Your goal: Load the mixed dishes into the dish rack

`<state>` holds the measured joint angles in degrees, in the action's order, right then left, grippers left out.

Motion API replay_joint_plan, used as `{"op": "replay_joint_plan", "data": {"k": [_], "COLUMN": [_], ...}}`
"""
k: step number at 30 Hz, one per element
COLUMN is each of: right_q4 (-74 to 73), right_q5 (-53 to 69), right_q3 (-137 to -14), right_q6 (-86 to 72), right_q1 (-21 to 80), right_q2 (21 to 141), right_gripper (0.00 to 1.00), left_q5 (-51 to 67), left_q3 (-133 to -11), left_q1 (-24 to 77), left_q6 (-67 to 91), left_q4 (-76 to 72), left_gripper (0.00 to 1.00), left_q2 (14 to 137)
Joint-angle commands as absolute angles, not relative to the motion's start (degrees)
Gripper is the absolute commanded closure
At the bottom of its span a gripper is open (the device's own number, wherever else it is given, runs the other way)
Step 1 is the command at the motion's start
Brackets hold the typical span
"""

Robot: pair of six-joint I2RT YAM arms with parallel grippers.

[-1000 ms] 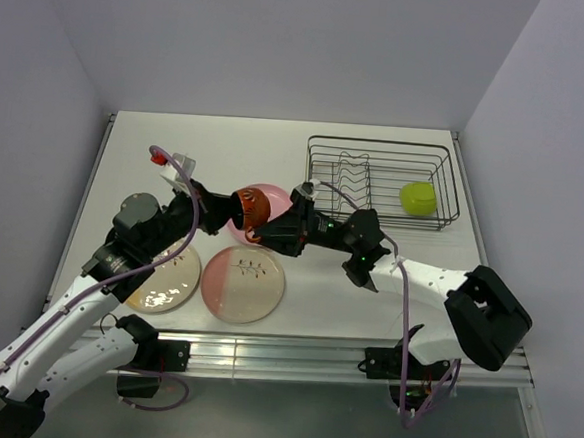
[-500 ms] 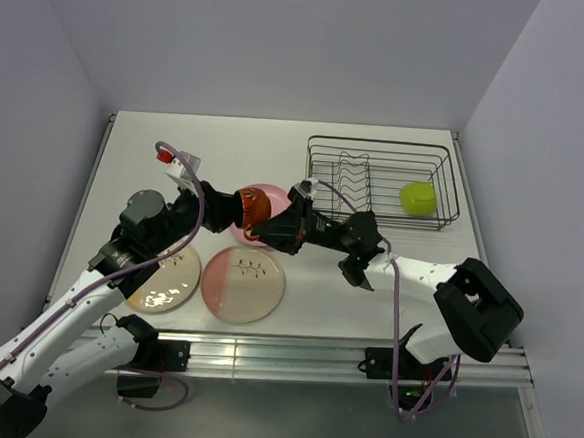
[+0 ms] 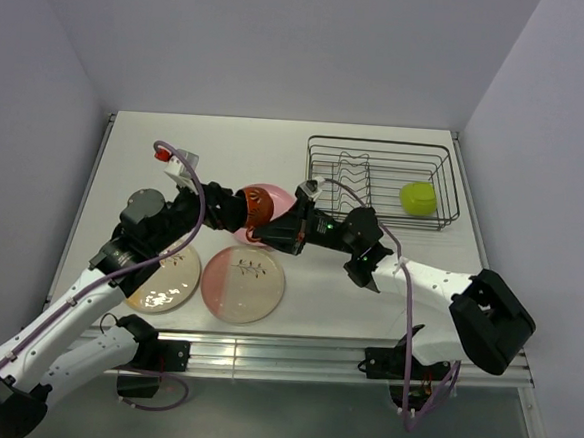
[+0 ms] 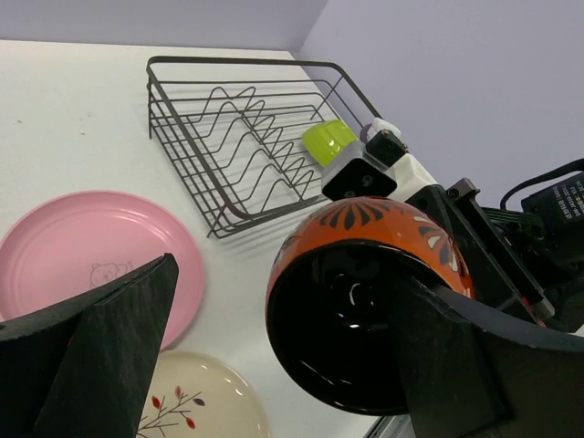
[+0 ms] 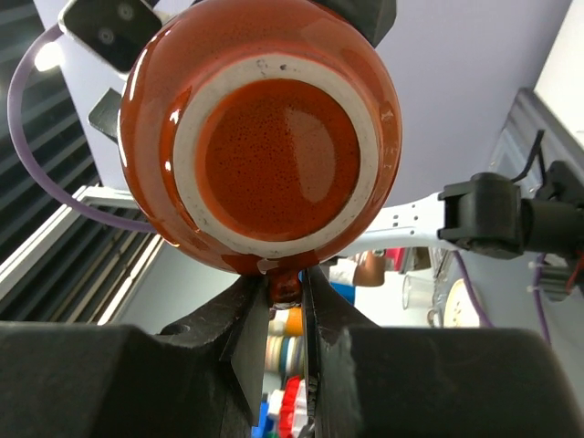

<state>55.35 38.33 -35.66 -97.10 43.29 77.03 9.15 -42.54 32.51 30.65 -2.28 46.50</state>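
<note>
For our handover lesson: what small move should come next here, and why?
Probably draw the left gripper back: its fingers stand open around the cup, while the right gripper pinches the cup's handle, so the cup can then go to the rack.

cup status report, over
Right end effector pinching handle of cup, cup in the air. Left end effector open around it. Rack has green bowl at right end, divider slots free.
</note>
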Motion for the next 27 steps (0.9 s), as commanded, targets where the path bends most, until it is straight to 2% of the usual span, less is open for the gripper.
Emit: {"op": "replay_joint_plan", "data": {"k": [1, 8, 17, 21, 22, 26, 27], "right_q4": [55.19, 53.19, 45.45, 27.47, 18.20, 6.81, 3.81], "right_q5": [35.07, 33.66, 37.44, 35.62, 34.38, 30.51, 25.80], "right_q3": [-38.23, -37.44, -34.37, -38.83, -40.33, -47.61, -49.55], "right_q6": [-93.78, -92.65, -90.62, -77.47, -74.21, -64.44, -59.12], "right_q1": [42.45, 40.35, 27.43, 20.93, 19.53, 11.45, 10.73], "right_q2": [74.18, 68.22, 60.74, 56.52, 55.73, 55.81, 56.16], "right_gripper": [1.00, 1.00, 1.00, 1.00, 1.00, 1.00, 1.00], "left_q5": [10.55, 8.18, 0.35, -5.53, -5.54, -5.72, -4.93], "left_q3": [-44.82, -41.93, -43.24, -44.03, -44.64, -46.23, -46.32], "left_q1": [33.49, 33.49, 33.49, 33.49, 33.57, 33.57, 33.66], "left_q6": [29.53, 29.80, 29.09, 32.86, 32.96, 34.19, 34.45], "left_q4": [-4.40, -5.10, -0.26, -0.18, -0.18, 1.41, 0.62], "left_gripper": [0.01, 0.01, 0.01, 0.01, 0.01, 0.02, 0.02], "left_q2": [45.96, 45.62, 46.49, 47.98, 48.51, 51.67, 52.64]}}
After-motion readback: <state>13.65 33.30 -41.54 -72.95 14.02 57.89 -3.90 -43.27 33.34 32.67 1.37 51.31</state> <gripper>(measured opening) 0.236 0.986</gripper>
